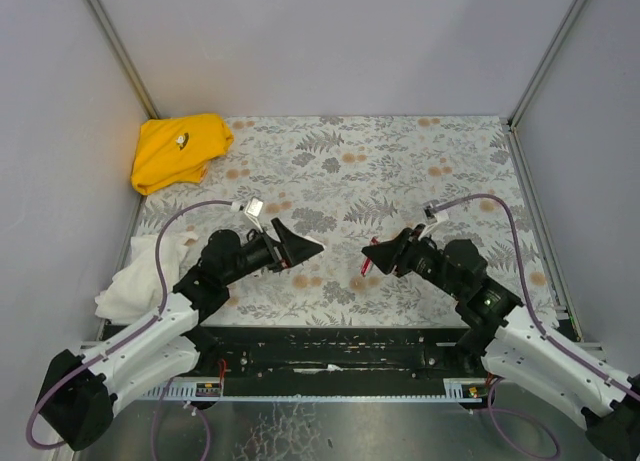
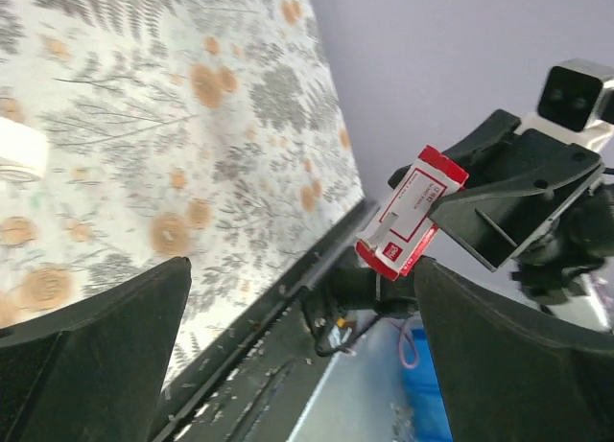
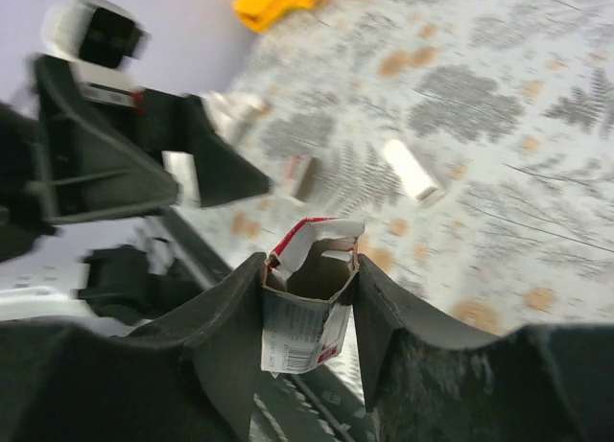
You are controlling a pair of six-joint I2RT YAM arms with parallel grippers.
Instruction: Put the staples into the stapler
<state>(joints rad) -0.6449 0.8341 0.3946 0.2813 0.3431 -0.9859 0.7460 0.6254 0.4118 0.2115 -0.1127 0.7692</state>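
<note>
My right gripper [image 1: 377, 257] is shut on the small red-and-white labelled staple box [image 3: 305, 303] and holds it above the patterned table [image 1: 420, 171]. Its torn open end faces my right wrist camera, and the inside looks dark. The box also shows in the left wrist view [image 2: 411, 212]. No staple strip shows. A small pale stapler [image 3: 412, 169] lies on the table beyond the box, and its end shows at the left edge of the left wrist view [image 2: 19, 150]. My left gripper [image 1: 303, 247] is open and empty, facing the right gripper across a short gap.
A small pale flat piece [image 3: 299, 176] lies on the table near the left gripper's fingertip; I cannot tell what it is. A yellow cloth [image 1: 180, 151] lies at the back left and a white cloth [image 1: 135, 276] at the left edge. A black rail [image 1: 330, 346] runs along the front.
</note>
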